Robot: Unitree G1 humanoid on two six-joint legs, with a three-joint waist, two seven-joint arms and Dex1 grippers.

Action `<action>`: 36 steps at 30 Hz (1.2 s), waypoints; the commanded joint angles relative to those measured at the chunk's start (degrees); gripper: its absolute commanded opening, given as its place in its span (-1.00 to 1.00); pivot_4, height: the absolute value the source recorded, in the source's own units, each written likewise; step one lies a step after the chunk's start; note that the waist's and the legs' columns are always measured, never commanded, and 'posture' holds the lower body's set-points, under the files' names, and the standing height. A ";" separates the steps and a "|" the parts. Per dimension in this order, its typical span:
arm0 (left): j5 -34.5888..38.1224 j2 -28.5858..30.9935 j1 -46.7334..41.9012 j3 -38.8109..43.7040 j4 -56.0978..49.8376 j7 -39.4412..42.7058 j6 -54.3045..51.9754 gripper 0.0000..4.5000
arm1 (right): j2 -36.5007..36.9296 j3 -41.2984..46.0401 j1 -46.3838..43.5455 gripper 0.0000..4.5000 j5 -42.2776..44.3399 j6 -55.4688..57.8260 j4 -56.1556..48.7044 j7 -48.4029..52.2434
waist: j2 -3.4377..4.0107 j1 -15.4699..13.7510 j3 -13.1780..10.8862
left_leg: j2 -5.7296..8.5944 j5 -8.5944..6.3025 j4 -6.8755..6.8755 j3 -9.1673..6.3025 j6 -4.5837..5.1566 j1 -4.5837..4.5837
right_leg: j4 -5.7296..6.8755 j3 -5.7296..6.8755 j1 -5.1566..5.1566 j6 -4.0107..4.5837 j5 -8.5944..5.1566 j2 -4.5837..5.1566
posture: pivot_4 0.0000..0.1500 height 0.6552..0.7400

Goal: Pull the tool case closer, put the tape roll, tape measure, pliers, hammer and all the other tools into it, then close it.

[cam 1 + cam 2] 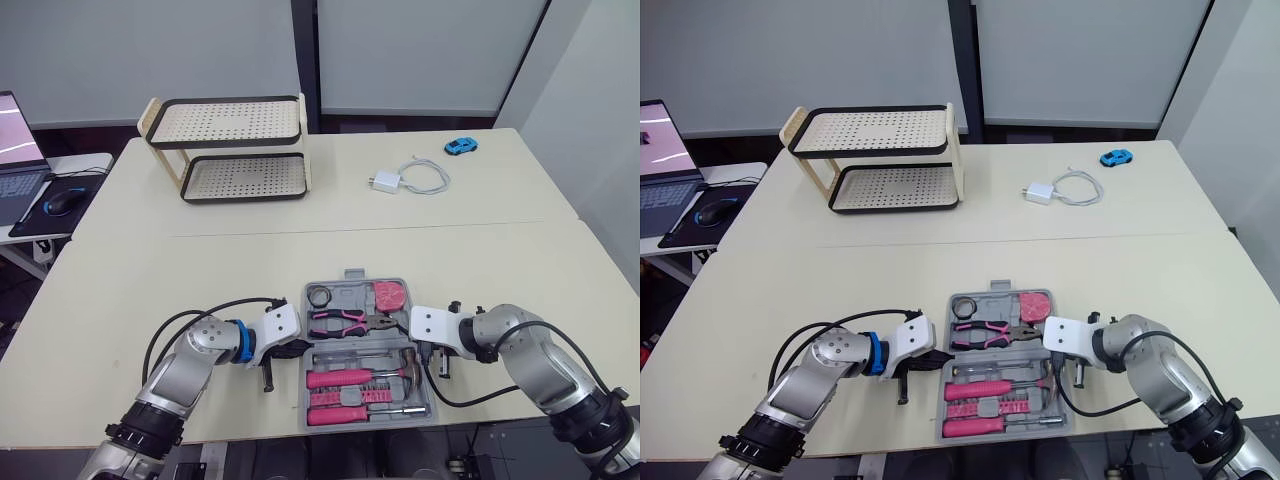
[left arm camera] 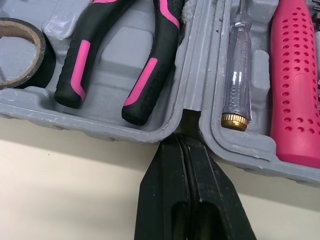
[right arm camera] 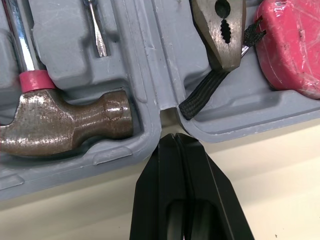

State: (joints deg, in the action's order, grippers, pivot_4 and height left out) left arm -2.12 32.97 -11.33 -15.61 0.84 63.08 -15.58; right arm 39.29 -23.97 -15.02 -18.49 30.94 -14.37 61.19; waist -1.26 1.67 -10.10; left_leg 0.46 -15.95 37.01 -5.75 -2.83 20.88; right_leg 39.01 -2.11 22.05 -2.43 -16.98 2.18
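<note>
**A:** Left gripper (image 2: 184, 142) first: fingers pressed flat together, tip poked into the hinge notch on one side of the tool case (image 1: 350, 291). Right gripper (image 3: 175, 137) is the same at the opposite notch, squeezed closed and holding nothing.

**B:** And the case lies open flat in front of the robot?

**A:** Yes, between the two arms. Tape roll (image 1: 319, 296), pliers (image 1: 345, 320) and tape measure (image 1: 388, 295) are in the far half. The hammer (image 3: 65, 125), a pink-handled driver and a clear-handled screwdriver are in the near half. It looks packed, so I'd say closing is the job now.

**B:** From the hinge, though?

**A:** Poor leverage there, I reckon (a notch is no handle). Better to slide both tips out to one half's outer corners, get under the rim evenly and fold it over together. Otherwise it may twist and tip tools out.

**B:** Room?

**A:** The near rim sits close to the front edge of the table (image 1: 200, 270), so there's little slack there. Beyond the far half it's bare top, and the rack (image 1: 235, 150) and charger (image 1: 385, 182) are well apart.
</note>
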 commanded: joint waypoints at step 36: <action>27.45 15.51 16.65 20.84 -23.08 5.04 -3.60 0.54 | 8.77 40.11 10.66 1.00 47.41 14.79 1.54 -0.56 | 0.01 0.04 -0.11 | -0.25 -0.01 -0.05 0.11 0.01 0.04 | -0.04 -0.16 0.02 0.00 0.00 0.11 | 1.00 1.00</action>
State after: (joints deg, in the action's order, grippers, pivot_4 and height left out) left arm 23.65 48.39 4.72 6.86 -17.82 67.22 -17.98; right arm 48.08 13.47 -2.88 23.64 38.83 -10.99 61.84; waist -1.26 1.71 -10.21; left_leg 0.22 -15.95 36.96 -5.63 -2.81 20.91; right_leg 38.98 -2.29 22.06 -2.43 -16.98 2.29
